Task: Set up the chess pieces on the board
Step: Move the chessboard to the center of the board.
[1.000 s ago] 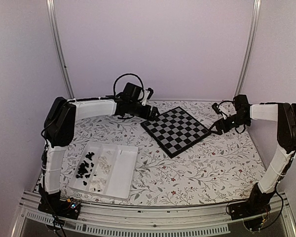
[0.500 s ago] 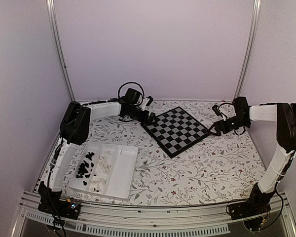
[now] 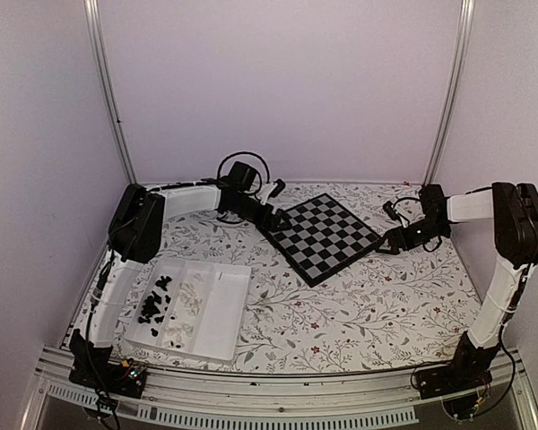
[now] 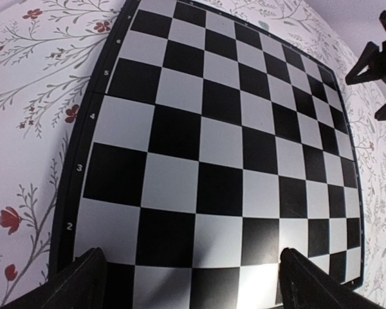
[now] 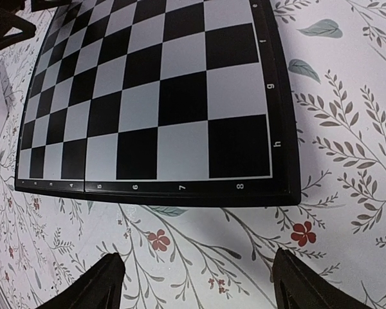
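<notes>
Grippers have closed in on the board (image 3: pixel 321 237) from opposite sides. The left gripper (image 4: pixel 196 283), jaws wide and empty, now straddles one edge. The right gripper (image 5: pixel 196 283), equally wide, has dropped just short of a corner. The chess pieces (image 3: pixel 161 300) lie in the tray (image 3: pixel 229 305), well away from both jaws, so placing hasn't begun.

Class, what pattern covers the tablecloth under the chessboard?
White tablecloth with grey leafy vines and small red flowers; the right wrist view shows it best.

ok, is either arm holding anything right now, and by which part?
Nothing is held. The left gripper is open, fingers spread over the board edge; the right gripper is open above the tablecloth, just short of the board.
</notes>
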Motion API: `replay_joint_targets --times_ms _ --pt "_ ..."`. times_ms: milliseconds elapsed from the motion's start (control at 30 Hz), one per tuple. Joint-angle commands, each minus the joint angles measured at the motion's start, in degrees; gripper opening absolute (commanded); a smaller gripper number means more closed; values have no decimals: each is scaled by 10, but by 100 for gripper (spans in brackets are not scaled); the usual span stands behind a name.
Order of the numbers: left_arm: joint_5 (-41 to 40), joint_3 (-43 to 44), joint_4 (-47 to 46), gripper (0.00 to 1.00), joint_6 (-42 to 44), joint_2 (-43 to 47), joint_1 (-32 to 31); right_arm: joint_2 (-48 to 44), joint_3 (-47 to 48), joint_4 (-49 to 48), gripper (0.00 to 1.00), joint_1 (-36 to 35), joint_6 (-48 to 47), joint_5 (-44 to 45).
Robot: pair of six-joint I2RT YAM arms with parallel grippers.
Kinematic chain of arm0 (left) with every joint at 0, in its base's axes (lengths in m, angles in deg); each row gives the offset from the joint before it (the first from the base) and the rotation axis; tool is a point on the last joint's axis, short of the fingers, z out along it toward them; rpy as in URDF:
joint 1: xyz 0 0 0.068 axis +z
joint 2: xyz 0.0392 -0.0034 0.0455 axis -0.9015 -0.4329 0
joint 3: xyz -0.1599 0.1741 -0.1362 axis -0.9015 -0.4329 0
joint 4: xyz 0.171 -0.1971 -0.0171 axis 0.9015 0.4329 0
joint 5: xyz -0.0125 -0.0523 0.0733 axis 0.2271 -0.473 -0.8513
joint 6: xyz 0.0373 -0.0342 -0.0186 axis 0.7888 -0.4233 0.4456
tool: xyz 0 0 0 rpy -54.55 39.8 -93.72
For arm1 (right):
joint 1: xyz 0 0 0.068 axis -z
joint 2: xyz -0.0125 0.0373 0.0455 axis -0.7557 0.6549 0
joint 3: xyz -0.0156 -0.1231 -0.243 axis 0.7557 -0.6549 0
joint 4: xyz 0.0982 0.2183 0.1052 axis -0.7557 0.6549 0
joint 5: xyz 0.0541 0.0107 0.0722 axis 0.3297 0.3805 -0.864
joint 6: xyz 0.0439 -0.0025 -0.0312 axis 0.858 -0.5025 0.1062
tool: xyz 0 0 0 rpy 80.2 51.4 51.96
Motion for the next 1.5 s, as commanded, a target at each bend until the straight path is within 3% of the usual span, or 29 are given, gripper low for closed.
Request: replay_joint_targets --times_ms 0,267,467,567,767,967,1467 --pt "-10 -38 27 94 12 31 -22 10 13 9 83 0 7 5" --pt "-124 -9 -22 100 -43 13 12 16 13 9 83 -1 3 6" --pt "-61 53 1 99 -49 -40 19 16 14 11 84 0 3 8" --pt "-15 50 10 99 -36 -42 16 16 16 10 84 0 2 5" --pt "0 49 63 99 16 -42 2 26 24 11 84 0 1 0" --pt "54 5 89 95 16 -16 -17 36 28 14 85 0 -3 -7" --pt "29 -219 31 88 11 133 -118 51 33 53 85 0 -24 -47"
